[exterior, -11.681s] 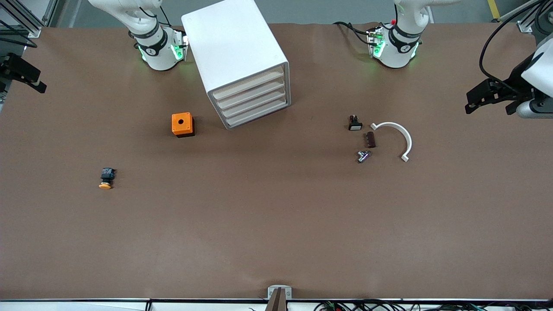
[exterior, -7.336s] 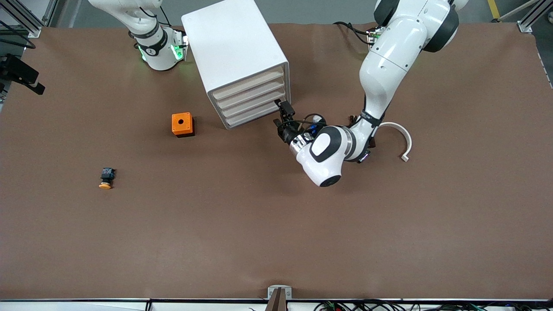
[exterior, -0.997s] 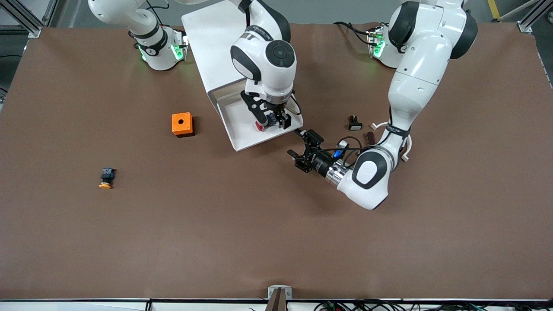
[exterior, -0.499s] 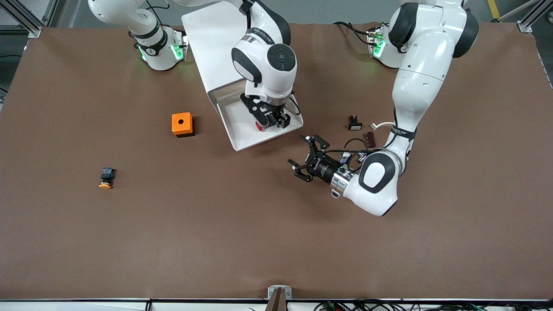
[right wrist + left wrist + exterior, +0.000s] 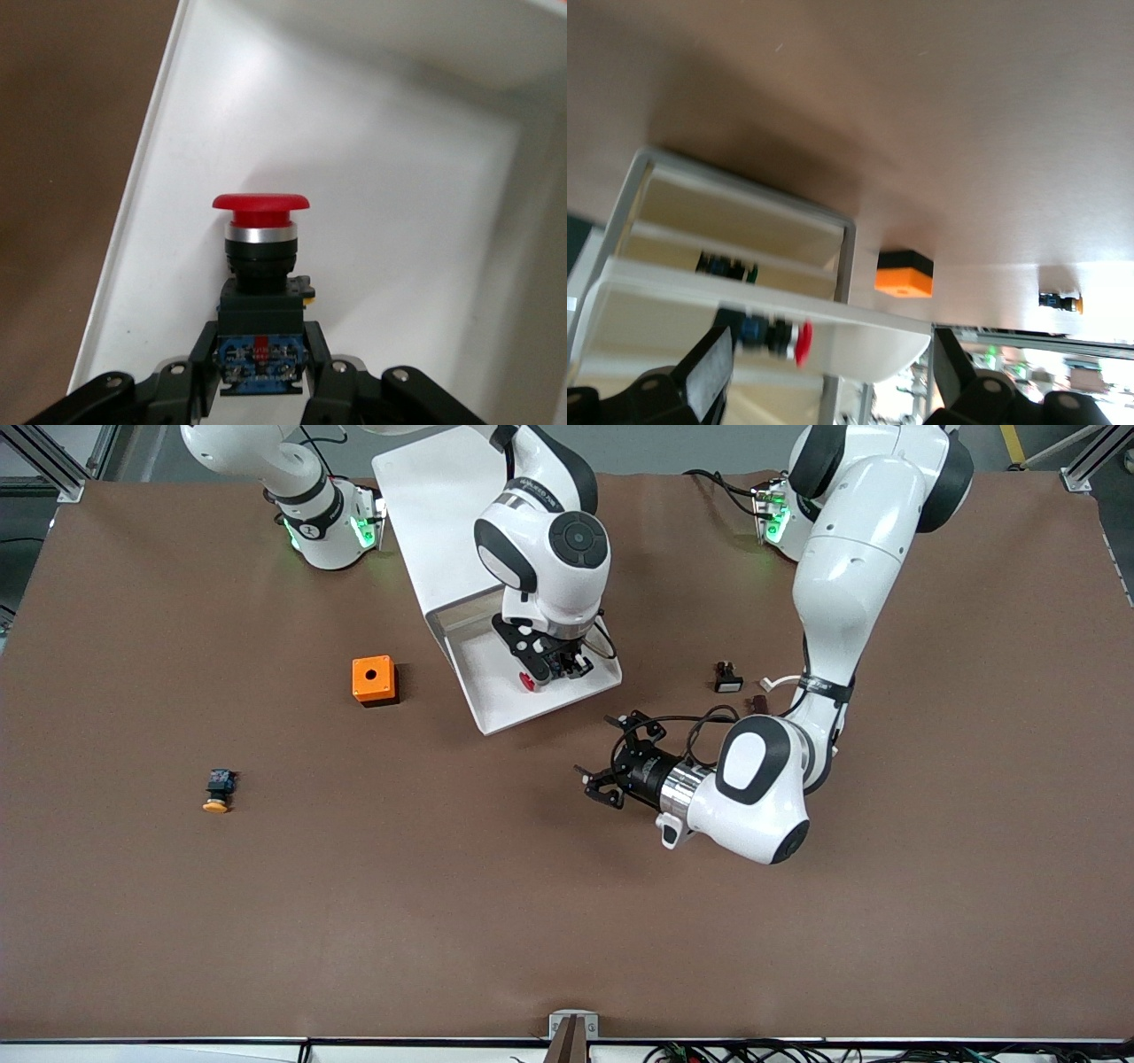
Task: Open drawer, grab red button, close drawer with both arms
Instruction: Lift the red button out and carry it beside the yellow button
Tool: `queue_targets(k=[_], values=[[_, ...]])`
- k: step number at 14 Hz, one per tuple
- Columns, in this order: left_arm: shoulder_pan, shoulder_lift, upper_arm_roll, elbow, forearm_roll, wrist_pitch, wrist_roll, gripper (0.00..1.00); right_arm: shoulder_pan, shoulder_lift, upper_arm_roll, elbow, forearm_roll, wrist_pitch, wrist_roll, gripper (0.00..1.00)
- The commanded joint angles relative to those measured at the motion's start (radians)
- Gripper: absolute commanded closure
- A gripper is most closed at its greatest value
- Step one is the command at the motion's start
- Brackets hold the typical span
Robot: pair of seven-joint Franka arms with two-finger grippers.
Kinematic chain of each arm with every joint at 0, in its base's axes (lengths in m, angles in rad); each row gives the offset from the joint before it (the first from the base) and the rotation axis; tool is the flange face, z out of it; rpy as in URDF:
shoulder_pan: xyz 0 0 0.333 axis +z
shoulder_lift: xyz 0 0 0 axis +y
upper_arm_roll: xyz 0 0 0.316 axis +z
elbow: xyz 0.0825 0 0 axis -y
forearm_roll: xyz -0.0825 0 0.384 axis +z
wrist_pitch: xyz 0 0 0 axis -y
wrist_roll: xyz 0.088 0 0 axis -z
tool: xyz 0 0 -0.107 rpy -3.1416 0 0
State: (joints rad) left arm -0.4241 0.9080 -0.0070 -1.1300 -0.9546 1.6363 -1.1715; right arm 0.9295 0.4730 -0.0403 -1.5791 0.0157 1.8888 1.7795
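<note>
Red button (image 5: 260,266) clamped in your right gripper (image 5: 262,376) inside the pulled-out drawer (image 5: 496,700), left gripper (image 5: 611,766) spread wide over bare table (image 5: 443,886) nearby.

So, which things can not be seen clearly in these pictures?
- Front view: the button in the open drawer is mostly covered by the right hand.
- Front view: the small parts near the left arm are too tiny to identify.
- Left wrist view: the left hand is cut off by the picture's edge.
</note>
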Motion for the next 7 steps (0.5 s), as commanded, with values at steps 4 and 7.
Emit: queue_targets(k=[4,7], values=[[-0.056,-0.041,0.019,-0.005,0.216,0.112,0.170,0.00,-0.220,-0.082,-0.004,0.174,0.041,-0.220,-0.363,1.00],[-0.099,-0.066,0.019,-0.007,0.334,0.163,0.233,0.00,-0.395,-0.138,-0.007,0.136,0.027,-0.263,-0.662,1.00]])
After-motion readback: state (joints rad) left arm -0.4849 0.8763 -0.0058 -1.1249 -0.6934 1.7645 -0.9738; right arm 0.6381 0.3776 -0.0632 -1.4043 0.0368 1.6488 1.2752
